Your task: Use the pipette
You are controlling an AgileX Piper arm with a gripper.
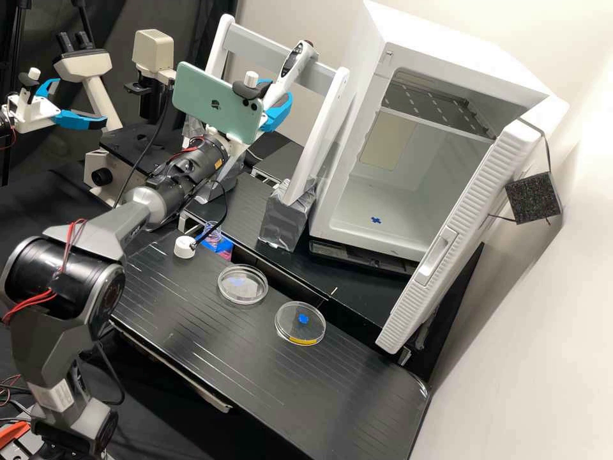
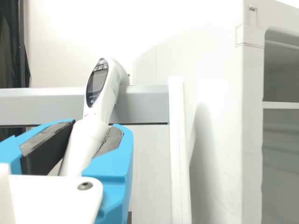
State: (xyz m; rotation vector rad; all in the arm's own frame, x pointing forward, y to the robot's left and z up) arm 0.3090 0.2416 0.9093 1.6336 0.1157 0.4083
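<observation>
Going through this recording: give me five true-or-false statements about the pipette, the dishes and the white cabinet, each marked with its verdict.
1. The pipette is between the gripper's jaws. True.
2. The door of the white cabinet is closed. False: it stands open, with the inside in sight.
3. Two clear round dishes are on the black bench. True.
4. The pipette lies flat on the bench. False: it is raised at a slant, its upper end by the crossbar of the white rack.
5. A small blue piece is on the cabinet's floor. True.
</observation>
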